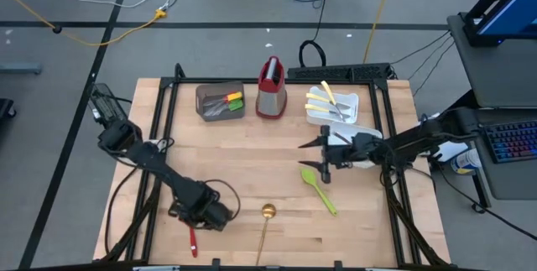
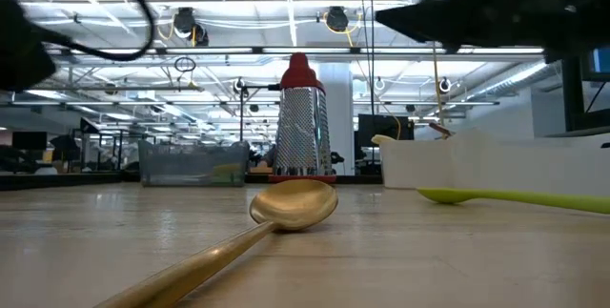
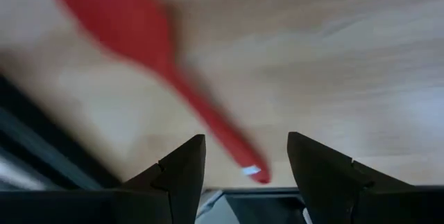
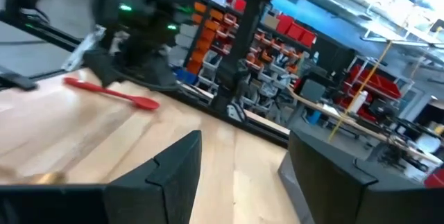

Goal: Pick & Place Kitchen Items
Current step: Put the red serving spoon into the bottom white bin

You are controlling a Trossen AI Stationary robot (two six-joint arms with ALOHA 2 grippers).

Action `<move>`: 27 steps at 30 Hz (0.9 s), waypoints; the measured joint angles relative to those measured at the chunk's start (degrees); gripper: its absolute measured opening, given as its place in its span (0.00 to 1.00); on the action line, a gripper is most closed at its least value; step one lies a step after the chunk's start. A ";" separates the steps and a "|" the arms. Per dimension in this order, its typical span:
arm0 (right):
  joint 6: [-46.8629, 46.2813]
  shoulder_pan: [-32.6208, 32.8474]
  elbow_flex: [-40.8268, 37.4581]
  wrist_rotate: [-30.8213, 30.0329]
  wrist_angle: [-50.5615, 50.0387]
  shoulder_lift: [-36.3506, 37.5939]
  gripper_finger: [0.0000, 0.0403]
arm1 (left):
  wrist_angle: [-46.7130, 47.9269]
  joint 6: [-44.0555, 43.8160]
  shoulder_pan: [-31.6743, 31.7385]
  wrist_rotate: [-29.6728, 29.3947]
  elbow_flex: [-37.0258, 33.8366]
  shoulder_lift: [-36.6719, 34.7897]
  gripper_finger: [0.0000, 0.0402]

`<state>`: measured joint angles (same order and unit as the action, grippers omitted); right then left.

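A slim red spoon (image 1: 193, 241) lies flat on the pale wooden surface (image 1: 252, 149) near its lower-left edge; the left gripper (image 1: 204, 212) hovers just above it, fingers parted and empty. Right of centre, the right gripper (image 1: 323, 155) is half open over open boards, beside a smooth green spoon (image 1: 318, 188). A gold long-handled spoon (image 1: 265, 225) lies at bottom centre.

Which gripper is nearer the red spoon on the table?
Left. The left gripper hangs open right over the red spoon at the table's front edge; the right gripper, also open, is far across the table above the green spoon.
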<state>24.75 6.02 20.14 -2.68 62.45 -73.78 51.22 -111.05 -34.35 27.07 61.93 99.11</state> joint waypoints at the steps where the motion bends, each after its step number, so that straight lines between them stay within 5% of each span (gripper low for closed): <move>1: 0.00 -0.48 1.33 -0.01 -0.63 -1.03 0.53 | -0.02 -2.24 -0.67 0.71 -0.30 0.00 0.53; 15: 2.96 -8.35 11.05 -0.17 -0.98 -11.38 0.53 | -4.03 -19.00 -6.53 0.98 -6.37 -0.03 0.53; 27: 0.55 -10.53 11.74 -0.07 -0.13 -11.61 0.53 | -17.32 -17.73 -9.23 -5.82 -12.68 -0.45 0.51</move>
<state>25.30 -4.51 31.88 -2.74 62.33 -85.38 33.90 -128.78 -43.58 21.25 49.25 98.66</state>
